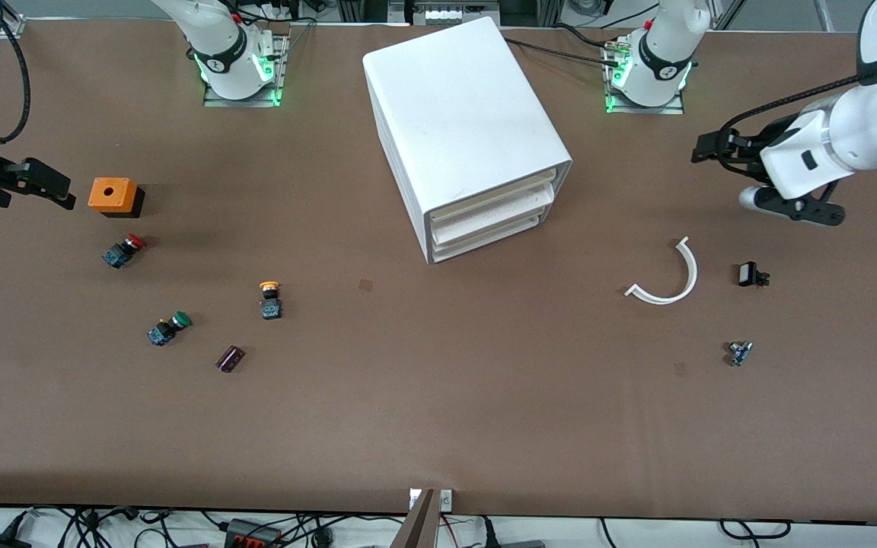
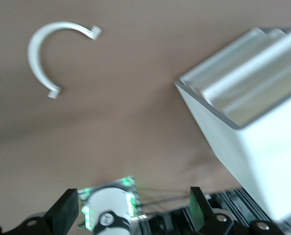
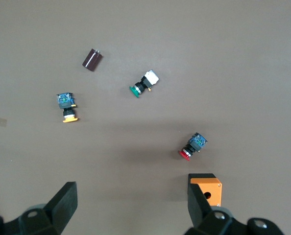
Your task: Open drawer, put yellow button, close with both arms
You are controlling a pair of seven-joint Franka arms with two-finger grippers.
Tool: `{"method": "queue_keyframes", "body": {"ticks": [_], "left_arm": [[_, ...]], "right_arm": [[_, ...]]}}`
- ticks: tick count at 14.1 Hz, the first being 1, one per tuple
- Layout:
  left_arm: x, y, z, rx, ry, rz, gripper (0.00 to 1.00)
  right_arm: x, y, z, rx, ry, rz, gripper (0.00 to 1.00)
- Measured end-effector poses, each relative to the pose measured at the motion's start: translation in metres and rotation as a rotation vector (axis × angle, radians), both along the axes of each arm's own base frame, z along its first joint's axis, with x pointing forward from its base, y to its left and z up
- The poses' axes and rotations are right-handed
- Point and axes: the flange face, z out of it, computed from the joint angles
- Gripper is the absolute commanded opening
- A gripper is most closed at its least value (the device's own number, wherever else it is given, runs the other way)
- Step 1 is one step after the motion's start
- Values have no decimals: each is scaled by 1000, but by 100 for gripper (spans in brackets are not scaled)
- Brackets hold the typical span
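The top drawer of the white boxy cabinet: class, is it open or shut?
Shut. The top drawer sits about level with the two lower drawers inside the white boxy cabinet, not pulled out.

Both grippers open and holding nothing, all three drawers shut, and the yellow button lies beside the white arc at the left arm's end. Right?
Not quite. The front view shows the yellow button at the right arm's end of the table, among the red and green buttons; the white arc lies apart at the left arm's end. The rest holds: left gripper and right gripper open, drawers shut.
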Motion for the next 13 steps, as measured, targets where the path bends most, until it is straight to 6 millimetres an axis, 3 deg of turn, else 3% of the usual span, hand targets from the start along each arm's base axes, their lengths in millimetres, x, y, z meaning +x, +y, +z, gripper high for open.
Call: {"method": "queue_keyframes", "body": {"ticks": [2,4,7,9,11,13], "left_arm": [[7,-16,-28,-156,74,-52,100],[24,-29,-74,-325,129,-87,100],[51,-48,-138,-573,107,-109,100],[62,-61,-164,-697,57,-103,100],[62,-77,-190,-811,15,-76,100],[47,-93,-225,-916,-29,-50,100]], "right_arm": [[7,12,-18,22,29,13,100],[15,33,-40,38,67,42,100],[27,69,-80,33,127,99,100],[34,85,-109,28,158,123,100],[43,100,-136,22,168,147,100],[51,117,-161,16,163,171,100]]}}
